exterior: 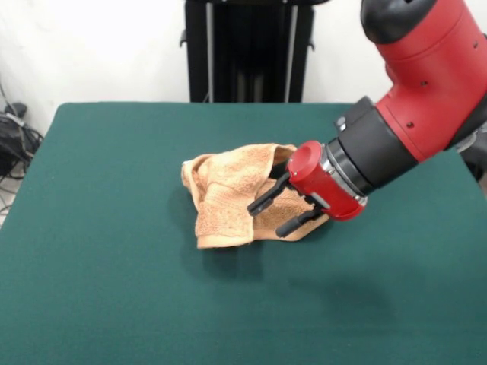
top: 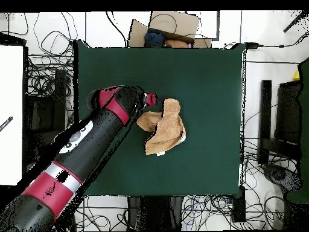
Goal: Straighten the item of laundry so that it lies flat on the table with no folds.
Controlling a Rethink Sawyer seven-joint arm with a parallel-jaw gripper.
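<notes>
1. Towel (exterior: 228, 199): the orange-tan terry cloth lies crumpled and folded over itself near the middle of the green table (exterior: 114, 304), bunched into a rough heap with one flap turned up at the back and a thick hem along its near edge.
2. Containers: a brown cardboard box (top: 166, 27) stands off the table beyond its far edge in the overhead view, with dark and orange things inside that are too small to name. Nothing on the table holds anything.
3. Gripper (exterior: 275, 211): two black fingers stick out from the red wrist, spread apart with a clear gap between them. They point at the towel's right side in the front view, and lie over or against the cloth there; nothing is clamped between them, and whether the tips touch the fabric cannot be told.
4. Front view only: the finger spread, the towel's raised folds and its shadow on the felt, and the black pedestal (exterior: 247, 49) behind the table.
5. Overhead view only: the arm (top: 72, 157) reaching in slantwise across the table's corner, its red end just beside the towel; the towel's outline, a lobed shape with a small white tag at its edge; tangled cables (top: 45, 72) on the floor around the table; a white surface (top: 12, 115) at one side.
</notes>
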